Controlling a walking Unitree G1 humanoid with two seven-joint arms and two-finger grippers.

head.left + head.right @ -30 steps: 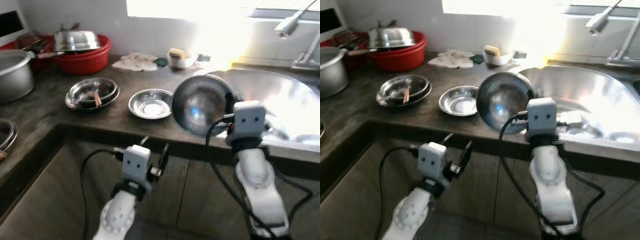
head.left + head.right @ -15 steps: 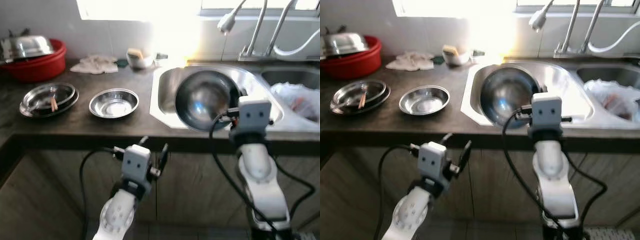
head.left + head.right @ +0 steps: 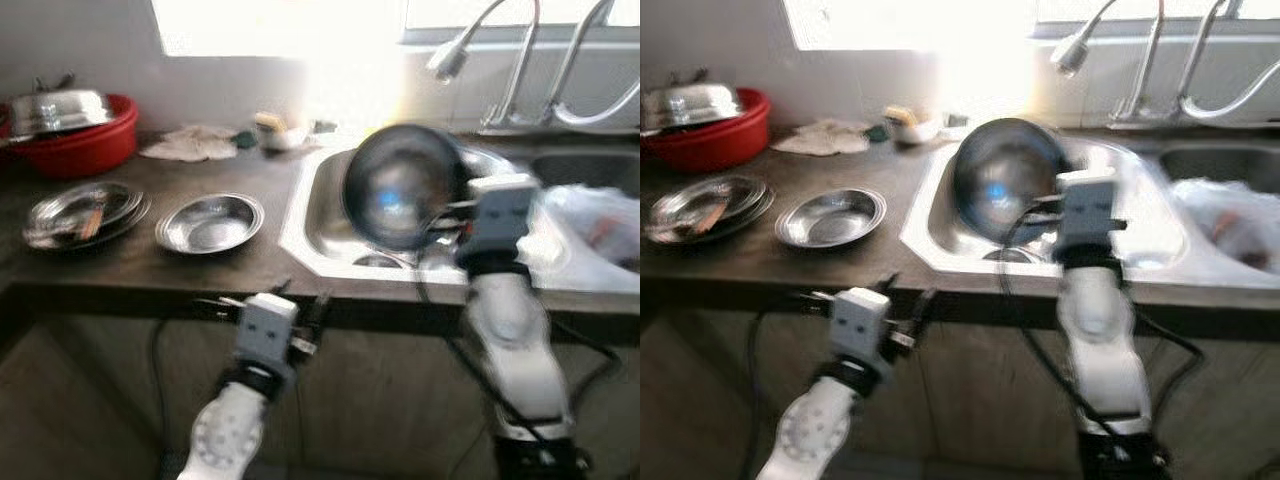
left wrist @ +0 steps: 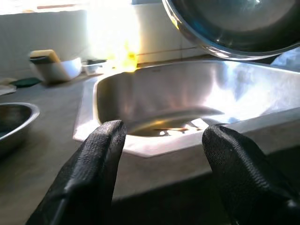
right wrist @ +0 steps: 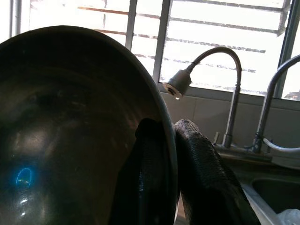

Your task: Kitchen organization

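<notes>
My right gripper [image 3: 455,205] is shut on the rim of a large steel bowl [image 3: 400,187], holding it tilted on edge above the left basin of the steel sink [image 3: 310,215]. In the right wrist view the rim of the steel bowl [image 5: 70,136] runs between the two black fingers [image 5: 206,173]. My left gripper [image 3: 300,300] is open and low, in front of the counter edge, with nothing between its fingertips [image 4: 98,159]. A smaller steel bowl [image 3: 209,221] and stacked steel plates [image 3: 85,210] with a utensil rest on the dark counter to the left.
A red basin [image 3: 75,140] holding a steel lid stands at the back left, with a cloth [image 3: 190,145] and a sponge dish [image 3: 272,130] at the back of the counter. Taps [image 3: 500,70] rise behind the sink. A white bag [image 3: 590,215] lies in the right basin.
The camera has shifted a little. My right gripper has lifted the big bowl higher over the left basin. The left gripper stays low and open.
</notes>
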